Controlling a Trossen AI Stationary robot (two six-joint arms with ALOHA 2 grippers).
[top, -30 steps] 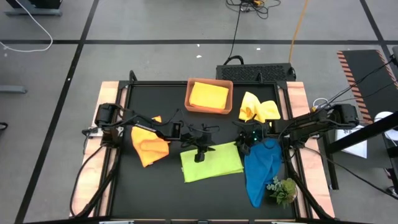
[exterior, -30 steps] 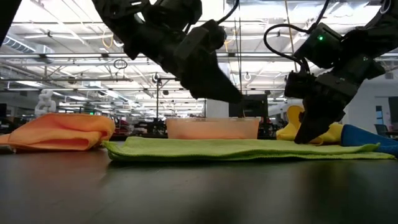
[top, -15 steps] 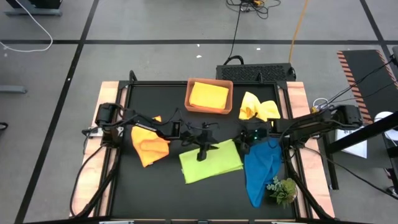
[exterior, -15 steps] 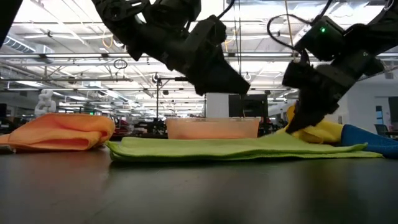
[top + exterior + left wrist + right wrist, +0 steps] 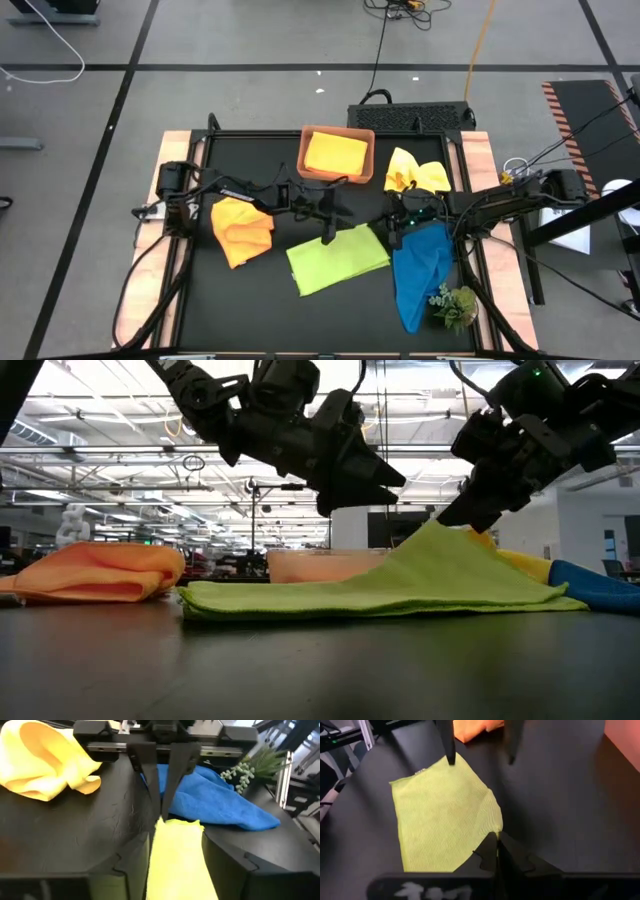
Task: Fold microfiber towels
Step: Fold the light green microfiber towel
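High view: green towel point(image 5: 337, 258) lies flat at table point(image 5: 250, 300) centre. Left gripper point(image 5: 329, 228) sits over its rear edge, left of the corner; right gripper point(image 5: 396, 232) is at the towel's rear right corner. Tray point(image 5: 336, 155) is behind the green towel with a folded yellow towel point(image 5: 335, 153) inside. Second yellow towel point(image 5: 415, 173) lies crumpled right of the tray. Orange towel point(image 5: 243, 229) is left of the green one, blue towel point(image 5: 422, 270) touches its right side, plant sprig point(image 5: 455, 304) is beside the blue one's near end.

Low view: right gripper point(image 5: 447, 518) has the green towel point(image 5: 400, 588) corner lifted into a peak off the table; the rest stays flat. Left gripper point(image 5: 385, 478) hangs above the towel, clear of it.

Left wrist view: left gripper point(image 5: 175, 862) is released, fingers spread either side of the green strip point(image 5: 177, 855), not touching. Opposite, the right gripper point(image 5: 161, 815) is clenched on the towel corner.

Right wrist view: right gripper point(image 5: 496, 842) is clamped on the green towel point(image 5: 442, 815) corner. Orange towel point(image 5: 475, 729) is beyond it.
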